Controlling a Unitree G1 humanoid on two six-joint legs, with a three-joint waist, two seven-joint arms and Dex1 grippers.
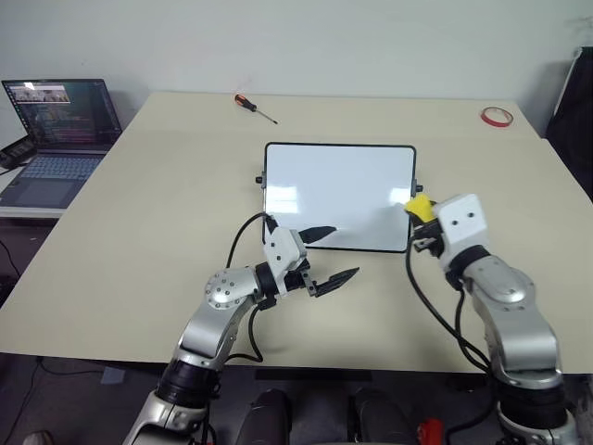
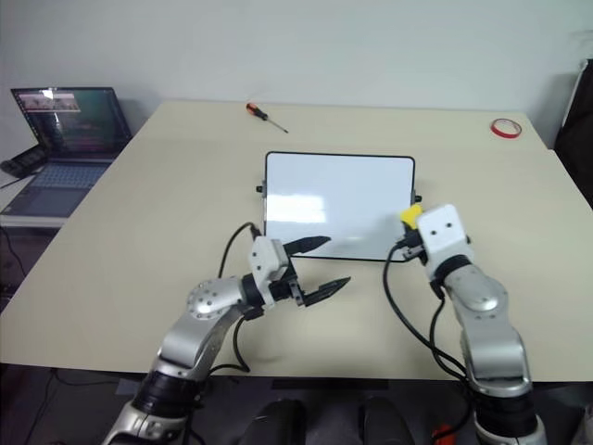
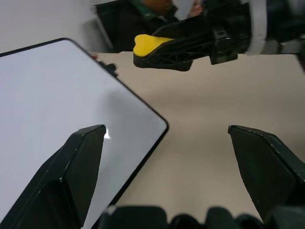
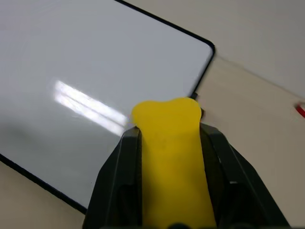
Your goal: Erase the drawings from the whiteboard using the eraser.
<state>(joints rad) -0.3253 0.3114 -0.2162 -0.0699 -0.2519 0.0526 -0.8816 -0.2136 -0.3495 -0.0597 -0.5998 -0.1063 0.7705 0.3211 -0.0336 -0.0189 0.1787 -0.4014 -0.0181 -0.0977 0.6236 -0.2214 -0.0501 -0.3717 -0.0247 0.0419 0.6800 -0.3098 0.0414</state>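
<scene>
At the whiteboard's (image 1: 339,197) right edge I have the right tool (image 1: 422,222) clamped on the yellow eraser (image 1: 419,207), the clean-looking board lying to its left, long axis crosswise on the counter (image 1: 167,204), while the left tool (image 1: 331,255) gapes empty at the near edge.

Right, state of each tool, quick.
Left tool: open, holding nothing.
Right tool: shut on the eraser.
</scene>
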